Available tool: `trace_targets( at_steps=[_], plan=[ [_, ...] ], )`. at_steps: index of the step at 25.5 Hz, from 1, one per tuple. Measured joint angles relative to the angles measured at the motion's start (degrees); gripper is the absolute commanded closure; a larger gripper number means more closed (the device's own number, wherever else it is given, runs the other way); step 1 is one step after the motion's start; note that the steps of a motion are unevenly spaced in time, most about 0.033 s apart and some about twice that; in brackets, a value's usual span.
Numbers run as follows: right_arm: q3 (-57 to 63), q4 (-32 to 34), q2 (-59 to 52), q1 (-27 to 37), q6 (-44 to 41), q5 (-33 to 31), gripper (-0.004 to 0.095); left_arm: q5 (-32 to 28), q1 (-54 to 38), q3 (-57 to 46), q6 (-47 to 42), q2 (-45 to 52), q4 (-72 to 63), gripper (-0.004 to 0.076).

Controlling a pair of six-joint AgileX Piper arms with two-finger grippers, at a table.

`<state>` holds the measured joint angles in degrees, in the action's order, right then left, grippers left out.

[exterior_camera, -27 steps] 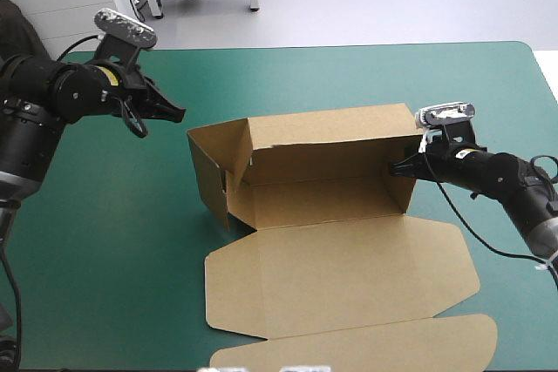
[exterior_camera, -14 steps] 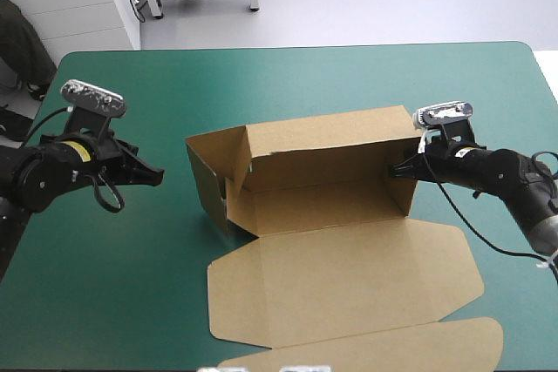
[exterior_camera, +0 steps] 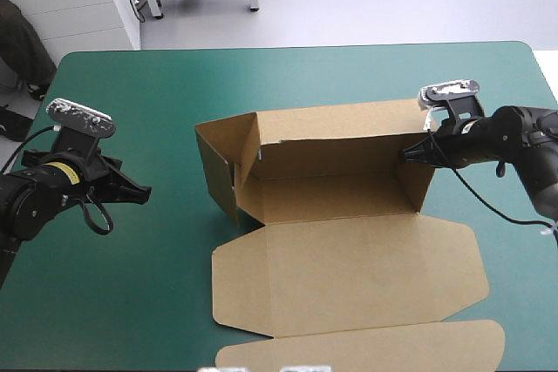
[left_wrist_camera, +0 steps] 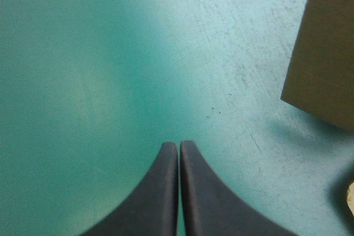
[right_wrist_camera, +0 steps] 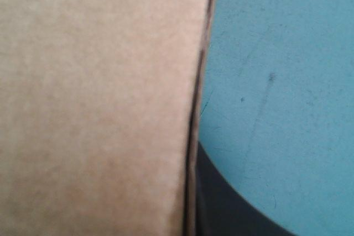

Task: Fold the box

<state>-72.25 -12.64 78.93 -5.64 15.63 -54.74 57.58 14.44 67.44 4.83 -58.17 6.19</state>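
Left arm (exterior_camera: 35, 202) held well above the table, gripper slanting down. Left gripper (exterior_camera: 138, 191) has its fingers pressed together in a point. Right arm (exterior_camera: 523, 132) reaches inward. Right gripper (exterior_camera: 410, 154) is pinched on the box (exterior_camera: 331, 189) end wall.

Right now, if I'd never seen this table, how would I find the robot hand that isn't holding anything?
Find the teal-green table, then the brown box in its middle, walls up and lid lying flat. Left of the box, apart from it, the left gripper is over bare cover, shut to a point. The right gripper pinches the box's right end wall; this one touches no board.
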Motion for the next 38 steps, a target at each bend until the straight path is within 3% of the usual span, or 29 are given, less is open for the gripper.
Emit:
trace_targets(
  at_steps=[8, 12, 14, 17, 21, 29, 38],
  plan=[
    [-13.97, 0.34, 14.90, 0.00, -0.46, -7.62, 0.0918, -0.77, 0.00, 0.00, -0.17, 0.07, -0.21, 0.0731],
    [-23.92, -0.42, 24.00, 0.00, -0.52, -5.93, 0.0869, -0.77, 0.00, 0.00, -0.91, 0.07, -0.38, 0.0731],
    [-26.70, -0.65, 26.88, 0.00, -0.73, -5.65, 0.0757, -0.77, 0.00, 0.00, -1.13, 0.07, -0.38, 0.0731],
    [-30.94, -0.42, 32.77, 0.00, -0.69, -7.56, 0.0491, -1.00, 0.00, 0.00, -1.21, 0.07, -0.38, 0.0731],
    [-32.79, 0.45, 36.34, 0.00, -0.69, -9.27, 0.0289, -1.47, 0.00, 0.00, -1.21, 0.07, -0.38, 0.0731],
    [-40.66, 0.84, 35.91, 0.00, -1.48, -15.09, 0.0276, -1.73, 0.00, 0.00, -1.24, 0.07, -0.38, 0.0731],
    [-43.05, 1.10, 28.91, 0.00, -4.24, -16.45, 0.0276, -2.05, 0.00, 0.00, -1.28, 0.07, -0.38, 0.0731]
  ],
)
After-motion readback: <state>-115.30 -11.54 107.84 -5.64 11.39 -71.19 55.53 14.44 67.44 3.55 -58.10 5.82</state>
